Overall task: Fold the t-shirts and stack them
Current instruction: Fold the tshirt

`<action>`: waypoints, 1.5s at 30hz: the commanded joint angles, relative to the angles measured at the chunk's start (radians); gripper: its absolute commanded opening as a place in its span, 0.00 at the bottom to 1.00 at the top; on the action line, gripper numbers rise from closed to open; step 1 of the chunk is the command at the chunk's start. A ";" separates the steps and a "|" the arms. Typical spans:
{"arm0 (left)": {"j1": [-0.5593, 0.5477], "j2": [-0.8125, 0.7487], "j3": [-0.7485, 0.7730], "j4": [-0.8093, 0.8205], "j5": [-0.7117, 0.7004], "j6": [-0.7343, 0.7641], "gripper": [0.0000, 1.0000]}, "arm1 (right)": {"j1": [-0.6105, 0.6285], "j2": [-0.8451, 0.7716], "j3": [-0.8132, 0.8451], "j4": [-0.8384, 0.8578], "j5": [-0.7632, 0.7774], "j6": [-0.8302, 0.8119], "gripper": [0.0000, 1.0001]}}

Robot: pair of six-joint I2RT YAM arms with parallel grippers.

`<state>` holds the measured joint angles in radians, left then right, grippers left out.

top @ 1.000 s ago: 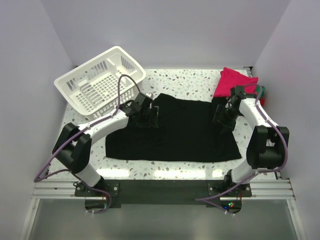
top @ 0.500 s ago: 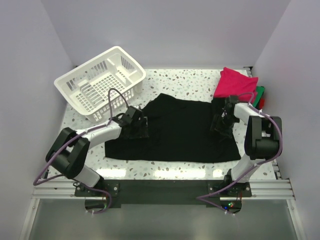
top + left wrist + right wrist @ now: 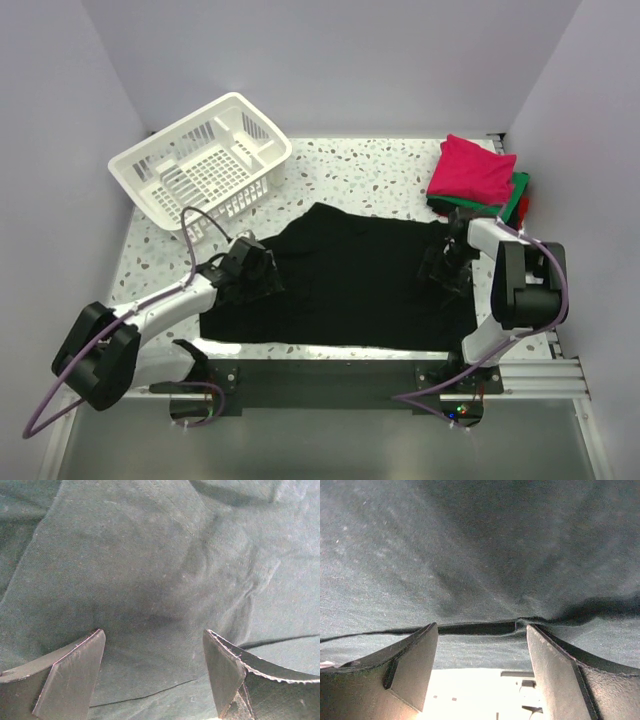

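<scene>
One large black t-shirt (image 3: pixel 345 275) lay spread across the middle of the speckled table (image 3: pixel 370 165), its near hem close to the table's front edge. The left gripper (image 3: pixel 252 280) stood low over the shirt's left side, near the sleeve, with its jaws spread wide and nothing between them. In the left wrist view its two dark fingers (image 3: pixel 70 672) framed flat, lightly creased black cloth, and neither one pinched it.

The right gripper (image 3: pixel 446 268) was at the shirt's right edge, and its jaws were parted too. In the right wrist view a folded edge of the black cloth ran across the gap from one fingertip (image 3: pixel 422 650) to the other, slightly puckered near the right-hand one. The pads stood wide apart and were not pressed together on it. Whether the tips touched the cloth could not be told.

Beyond the right gripper, at the far right corner of the table, a stack of folded t-shirts (image 3: pixel 480 185) sat just beside the black one's far right corner. A magenta-pink shirt (image 3: pixel 472 165) lay on top, with a green one (image 3: pixel 518 195) showing beneath it along the outer side. A white slatted basket (image 3: pixel 200 165) stood at the far left corner, near the black shirt's left shoulder and apart from it.
</scene>
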<state>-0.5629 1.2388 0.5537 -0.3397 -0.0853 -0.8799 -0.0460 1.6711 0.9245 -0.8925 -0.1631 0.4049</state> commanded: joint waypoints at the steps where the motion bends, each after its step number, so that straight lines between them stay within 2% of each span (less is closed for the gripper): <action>1: -0.022 -0.038 -0.043 -0.177 -0.016 -0.071 0.85 | 0.000 -0.036 -0.076 -0.040 0.020 0.023 0.77; 5: -0.026 -0.111 0.001 -0.265 -0.043 -0.068 0.85 | 0.000 -0.083 -0.075 -0.074 -0.006 0.034 0.77; 9: -0.026 -0.114 0.118 -0.274 -0.064 -0.031 0.85 | 0.000 -0.116 0.017 -0.112 -0.001 0.028 0.78; 13: -0.026 -0.043 0.218 -0.199 -0.051 0.033 0.85 | 0.000 -0.099 0.123 -0.128 0.017 0.009 0.78; 15: -0.026 0.022 0.279 -0.141 -0.039 0.077 0.85 | 0.000 -0.077 0.190 -0.123 0.036 -0.009 0.86; 18: -0.025 0.114 0.334 -0.093 -0.044 0.148 0.86 | -0.005 -0.048 0.290 -0.114 0.129 -0.028 0.91; 22: -0.020 0.186 0.318 -0.070 -0.053 0.174 0.87 | -0.029 -0.010 0.373 -0.071 0.220 -0.043 0.92; 28: -0.002 0.163 0.184 -0.013 -0.027 0.139 0.88 | -0.092 0.018 0.364 0.084 0.292 -0.018 0.84; 31: 0.020 0.154 0.117 -0.018 -0.022 0.113 0.88 | -0.130 0.030 0.340 0.161 0.292 -0.006 0.79; 32: 0.030 0.149 0.089 -0.021 -0.019 0.107 0.88 | -0.138 0.035 0.333 0.196 0.290 -0.009 0.74; 39: 0.041 0.099 0.042 -0.044 -0.021 0.075 0.88 | -0.167 0.111 0.353 0.276 0.307 -0.049 0.62; 45: 0.041 0.108 0.064 -0.058 -0.016 0.081 0.88 | -0.170 0.179 0.379 0.323 0.343 -0.048 0.57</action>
<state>-0.5301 1.3342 0.6285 -0.3439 -0.1032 -0.7853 -0.2157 1.8317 1.2587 -0.6361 0.1375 0.3695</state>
